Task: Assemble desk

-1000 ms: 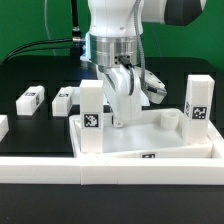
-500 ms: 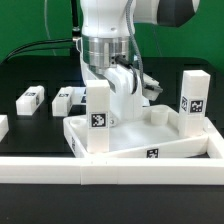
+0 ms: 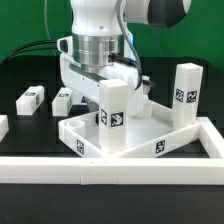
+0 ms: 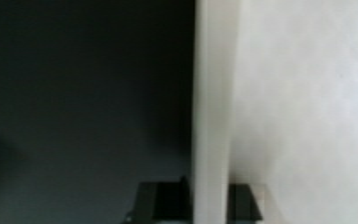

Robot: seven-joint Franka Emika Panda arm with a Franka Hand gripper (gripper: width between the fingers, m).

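- Tool (image 4: 202,200) pinched narrow on the slab (image 3: 140,148) rim, my handle for swinging it.
- Leg (image 3: 112,118) before my tool and 2nd leg (image 3: 185,95) aside stand upright, likely seated.

White tabletop (image 3: 150,141) (rim up, skewed) bears two upright tagged legs (image 3: 112,116); loose legs (image 3: 31,98) lie nearby.

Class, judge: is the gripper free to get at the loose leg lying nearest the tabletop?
Probably not yet. The gripper looks shut on the tabletop and must release it first; the loose leg itself lies uncovered.
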